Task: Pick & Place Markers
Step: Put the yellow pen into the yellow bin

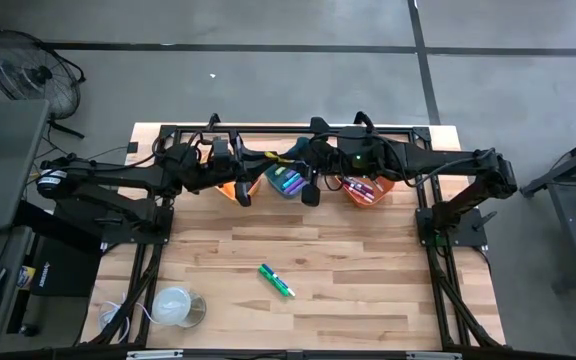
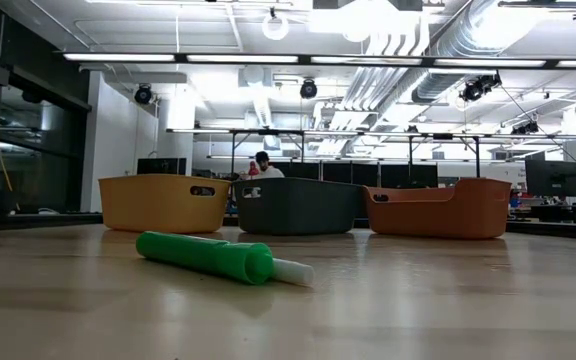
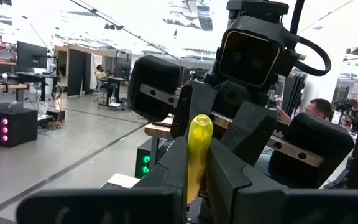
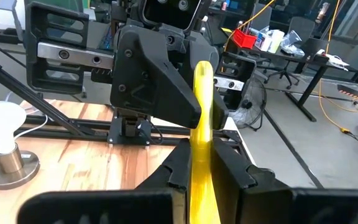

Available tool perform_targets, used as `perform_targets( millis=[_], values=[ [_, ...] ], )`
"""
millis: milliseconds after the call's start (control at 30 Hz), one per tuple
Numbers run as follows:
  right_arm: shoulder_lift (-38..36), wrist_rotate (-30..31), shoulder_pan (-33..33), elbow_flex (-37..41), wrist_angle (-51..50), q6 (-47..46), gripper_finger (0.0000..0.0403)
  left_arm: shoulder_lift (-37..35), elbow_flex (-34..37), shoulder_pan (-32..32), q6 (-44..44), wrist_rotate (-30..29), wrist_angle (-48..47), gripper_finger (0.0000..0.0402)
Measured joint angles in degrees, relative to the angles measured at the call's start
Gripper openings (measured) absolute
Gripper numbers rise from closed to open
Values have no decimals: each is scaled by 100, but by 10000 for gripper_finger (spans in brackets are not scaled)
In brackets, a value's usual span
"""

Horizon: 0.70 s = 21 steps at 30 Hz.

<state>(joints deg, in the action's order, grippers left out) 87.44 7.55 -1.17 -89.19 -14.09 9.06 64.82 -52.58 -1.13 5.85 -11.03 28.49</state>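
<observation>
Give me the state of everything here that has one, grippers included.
Left gripper: shut on the yellow marker.
Right gripper: shut on the same yellow marker.
Green marker: lying flat on the table.
Grey bin: holds markers.
Orange bin: holds markers.
Yellow bin: contents hidden.

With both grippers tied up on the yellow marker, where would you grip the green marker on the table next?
Grip the green marker mid-barrel, coming straight down from above. It lies flat and alone on the table, angled diagonally, so turn the fingers across its length. The low view shows a thick green barrel and a thinner white end; the barrel is likely the surer hold.
</observation>
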Motion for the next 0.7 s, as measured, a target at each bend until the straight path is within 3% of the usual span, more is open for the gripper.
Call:
perform_targets(
  millis=[333,533,700],
  values=[
    [0,-64,0,0,1,20,34,0,0,0,1,7,-9,25],
    [2,92,11,2,-11,22,124,0,0,0,28,7,5,25],
    [-1,238,7,2,-58,13,176,-4,0,0,22,-56,-38,25]
  ],
)
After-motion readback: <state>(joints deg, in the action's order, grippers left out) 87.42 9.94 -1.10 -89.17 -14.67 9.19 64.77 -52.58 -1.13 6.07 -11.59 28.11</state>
